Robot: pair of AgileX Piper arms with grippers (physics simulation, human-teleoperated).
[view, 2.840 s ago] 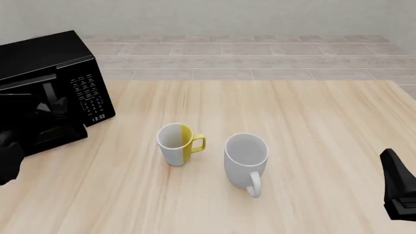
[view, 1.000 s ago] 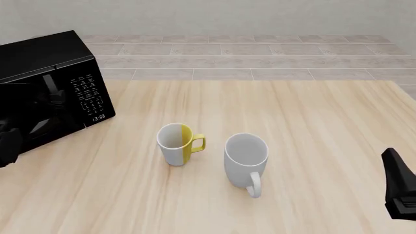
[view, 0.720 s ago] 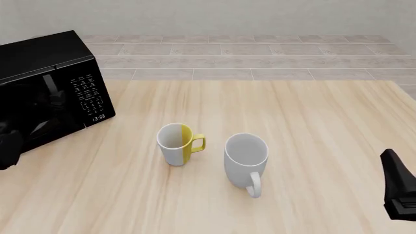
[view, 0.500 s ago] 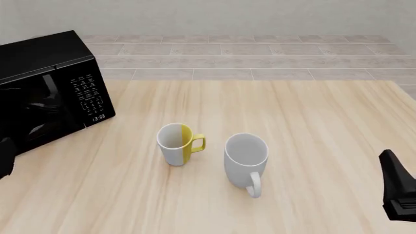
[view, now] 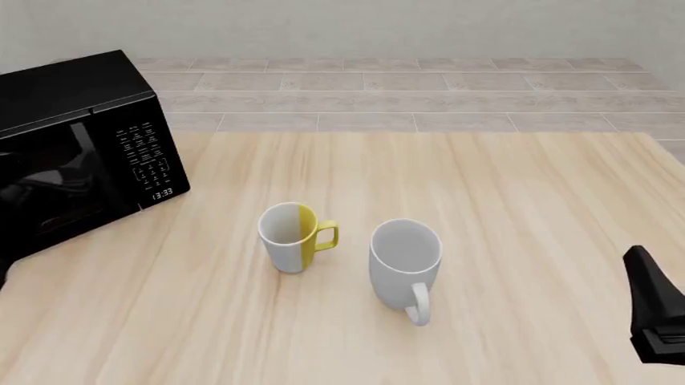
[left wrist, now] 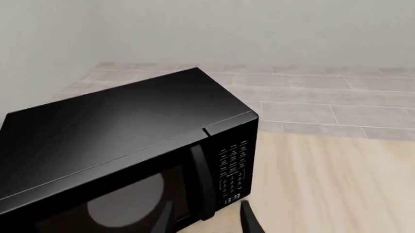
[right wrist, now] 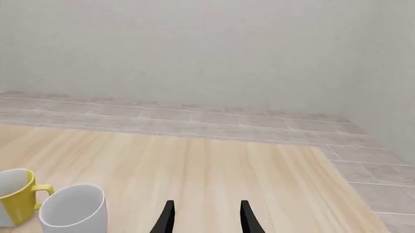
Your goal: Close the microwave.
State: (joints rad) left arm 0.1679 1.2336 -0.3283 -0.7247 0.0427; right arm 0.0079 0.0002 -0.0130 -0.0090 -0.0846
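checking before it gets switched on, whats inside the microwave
The microwave has its door shut. Its dark glass shows only reflections and a pale round patch in the left wrist view, so what it holds is hidden.

Glossy black microwave, matt wooden table

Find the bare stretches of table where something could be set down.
Free: the table beyond and right of the white mug, out to its far edge, and the near-left strip before the microwave. Crowded: the centre, where the yellow-and-white mug stands beside the white one.
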